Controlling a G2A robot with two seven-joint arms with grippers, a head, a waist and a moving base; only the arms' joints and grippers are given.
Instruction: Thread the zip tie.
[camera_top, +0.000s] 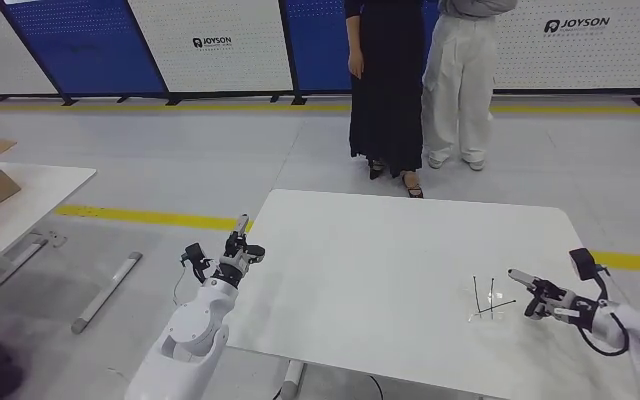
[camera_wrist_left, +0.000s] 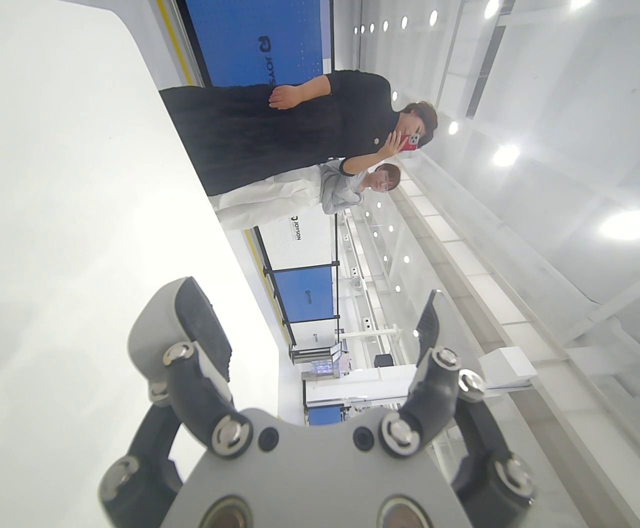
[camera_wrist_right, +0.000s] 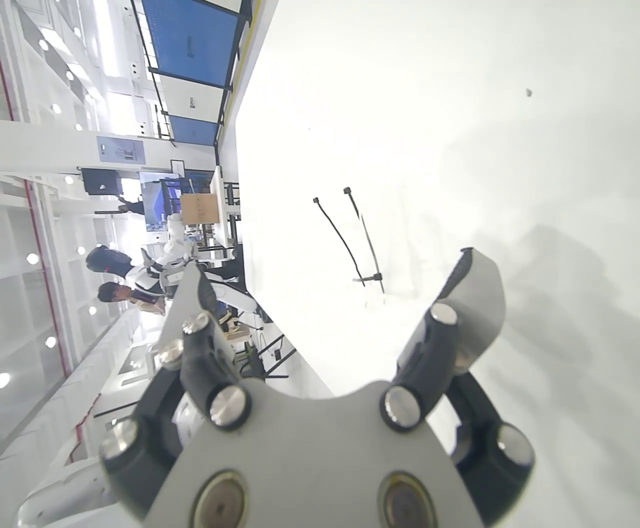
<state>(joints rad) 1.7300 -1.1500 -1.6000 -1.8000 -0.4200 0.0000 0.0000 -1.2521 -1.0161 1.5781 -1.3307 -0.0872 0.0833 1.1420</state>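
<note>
left pincer (camera_wrist_left: 309, 312) wide open, empty, at left edge of white table (camera_top: 400, 250), well apart from zip ties (camera_top: 486, 296). three black ties lie loose, unthreaded. right pincer (camera_top: 524, 284) open, empty, just beside them. nothing done yet; grasping + threading all left.

We hold our left arm (camera_top: 195, 335) up from the lower left of the top view, white forearm angled forward, the left gripper (camera_top: 241, 228) at its tip pointing away from us; in the left wrist view the left gripper (camera_wrist_left: 312, 310) has its two fingers (camera_wrist_left: 202, 325) spread wide apart, dark pads (camera_wrist_left: 430, 320) facing each other; our right arm (camera_top: 605, 320) comes in low from the right edge, and the right gripper (camera_top: 520, 276) points leftward; in the right wrist view the right gripper (camera_wrist_right: 332, 272) likewise stands wide open, both fingers (camera_wrist_right: 477, 290) splayed outward.
</note>
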